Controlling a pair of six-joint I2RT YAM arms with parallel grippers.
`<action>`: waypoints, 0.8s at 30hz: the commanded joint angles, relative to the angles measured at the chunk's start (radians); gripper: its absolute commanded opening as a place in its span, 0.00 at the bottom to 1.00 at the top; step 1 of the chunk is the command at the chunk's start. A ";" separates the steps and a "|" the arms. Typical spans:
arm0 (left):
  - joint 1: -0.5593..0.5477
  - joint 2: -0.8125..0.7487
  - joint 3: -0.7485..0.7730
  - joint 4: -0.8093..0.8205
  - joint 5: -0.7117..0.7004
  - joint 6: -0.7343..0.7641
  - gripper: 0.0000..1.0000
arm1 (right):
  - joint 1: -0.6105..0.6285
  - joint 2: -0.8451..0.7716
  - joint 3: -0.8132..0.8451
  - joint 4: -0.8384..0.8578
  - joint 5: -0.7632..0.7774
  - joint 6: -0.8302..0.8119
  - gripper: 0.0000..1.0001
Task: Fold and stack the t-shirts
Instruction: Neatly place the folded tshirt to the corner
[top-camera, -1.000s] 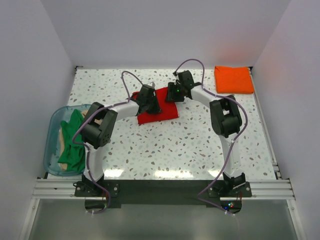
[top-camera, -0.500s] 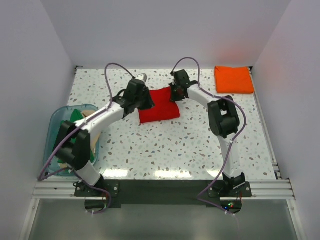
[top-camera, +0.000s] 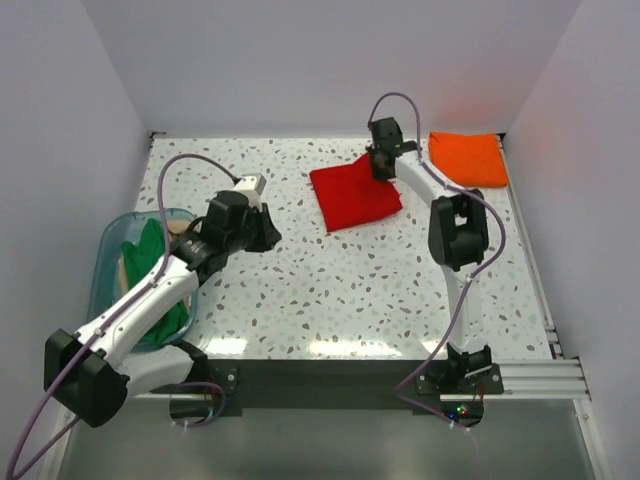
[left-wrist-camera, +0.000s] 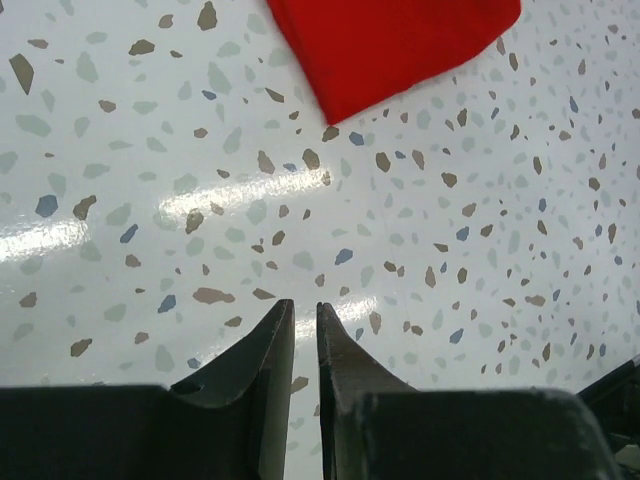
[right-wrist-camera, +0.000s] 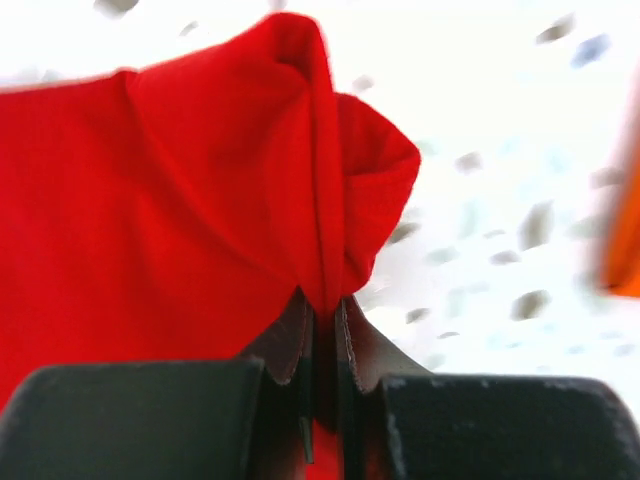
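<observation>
The folded red t-shirt (top-camera: 355, 193) lies on the table at the back middle. My right gripper (top-camera: 380, 165) is shut on its far right corner, and the cloth bunches up between the fingers in the right wrist view (right-wrist-camera: 200, 200). A folded orange t-shirt (top-camera: 467, 158) lies at the back right. My left gripper (top-camera: 262, 235) is shut and empty, over bare table left of the red shirt; the red shirt's corner shows at the top of the left wrist view (left-wrist-camera: 390, 45). A green t-shirt (top-camera: 150, 285) and a tan one (top-camera: 131, 268) lie in the tub.
A clear bluish plastic tub (top-camera: 108, 250) stands at the table's left edge. White walls close in the left, back and right sides. The left arm stretches from its base across the tub's near side.
My right gripper has dragged the red shirt to the right and back, toward the orange one. My left gripper has let go of the red shirt and pulled back to the left and nearer.
</observation>
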 joint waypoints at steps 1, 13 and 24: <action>0.002 -0.074 -0.018 -0.030 0.022 0.082 0.20 | -0.066 0.014 0.153 0.002 0.161 -0.131 0.00; 0.007 -0.205 -0.127 -0.022 0.029 0.129 0.20 | -0.163 0.114 0.394 0.154 0.345 -0.376 0.00; 0.025 -0.222 -0.147 -0.019 0.079 0.142 0.19 | -0.219 0.153 0.434 0.299 0.358 -0.441 0.00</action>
